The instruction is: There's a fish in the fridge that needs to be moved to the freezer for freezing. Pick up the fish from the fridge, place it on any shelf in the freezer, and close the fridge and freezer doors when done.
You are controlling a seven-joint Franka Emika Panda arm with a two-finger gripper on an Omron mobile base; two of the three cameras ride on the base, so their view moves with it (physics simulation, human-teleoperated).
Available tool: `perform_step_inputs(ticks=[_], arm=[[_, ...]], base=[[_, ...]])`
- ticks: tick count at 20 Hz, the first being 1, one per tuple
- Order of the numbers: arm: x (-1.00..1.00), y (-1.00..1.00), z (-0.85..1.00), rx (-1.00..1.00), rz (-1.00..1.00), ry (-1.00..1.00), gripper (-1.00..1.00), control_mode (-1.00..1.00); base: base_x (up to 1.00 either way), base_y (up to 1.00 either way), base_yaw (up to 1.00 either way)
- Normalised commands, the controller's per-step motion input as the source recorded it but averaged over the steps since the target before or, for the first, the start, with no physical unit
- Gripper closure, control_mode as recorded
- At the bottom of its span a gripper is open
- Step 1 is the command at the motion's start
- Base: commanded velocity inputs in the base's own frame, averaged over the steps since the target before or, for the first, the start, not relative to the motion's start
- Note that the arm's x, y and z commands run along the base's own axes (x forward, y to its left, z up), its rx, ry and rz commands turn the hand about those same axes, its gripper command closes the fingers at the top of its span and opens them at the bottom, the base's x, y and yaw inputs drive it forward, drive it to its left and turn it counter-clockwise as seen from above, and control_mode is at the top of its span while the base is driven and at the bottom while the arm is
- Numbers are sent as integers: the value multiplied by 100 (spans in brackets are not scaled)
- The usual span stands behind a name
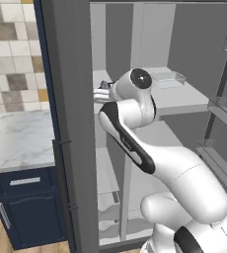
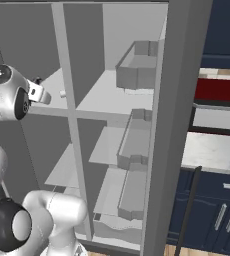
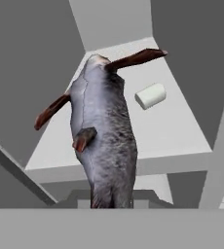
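Observation:
The fish (image 3: 104, 136), grey with reddish-brown fins, hangs from my gripper (image 1: 102, 89), which is shut on its tail end. It is above a white shelf (image 3: 182, 131) inside the freezer (image 1: 99, 59), the narrower left section of the grey unit. In the right base view my gripper (image 2: 39, 92) sits left of the upright divider (image 2: 69, 130). The fridge (image 1: 184, 99) is the wider section on the right. Both doors stand open: the freezer door (image 1: 68, 123) at left and the fridge door (image 2: 174, 125) at right. The fish hides my fingertips in the hand view.
A small white cylinder (image 3: 151, 96) lies on the freezer shelf beyond the fish. A clear box (image 1: 167, 79) sits on a fridge shelf. Grey bins (image 2: 137, 67) line the inside of the fridge door. A marble counter (image 1: 17, 138) over navy cabinets stands at left.

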Motion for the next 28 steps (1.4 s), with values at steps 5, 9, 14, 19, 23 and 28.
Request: perform_step_inputs(ticks=[5, 9, 14, 19, 23, 28], arm=[[53, 25, -22, -1, 0, 5, 100, -100], [14, 9, 0, 0, 0, 1, 100, -100], [32, 0, -8, 0, 0, 9, 100, -100], [37, 1, -26, -1, 0, 5, 100, -100], [35, 1, -26, -2, 0, 1, 100, -100], [39, 8, -17, -3, 0, 1, 100, -100]], base=[[0, 0, 0], [0, 0, 0], [0, 0, 0], [0, 0, 0], [0, 0, 0], [0, 0, 0]])
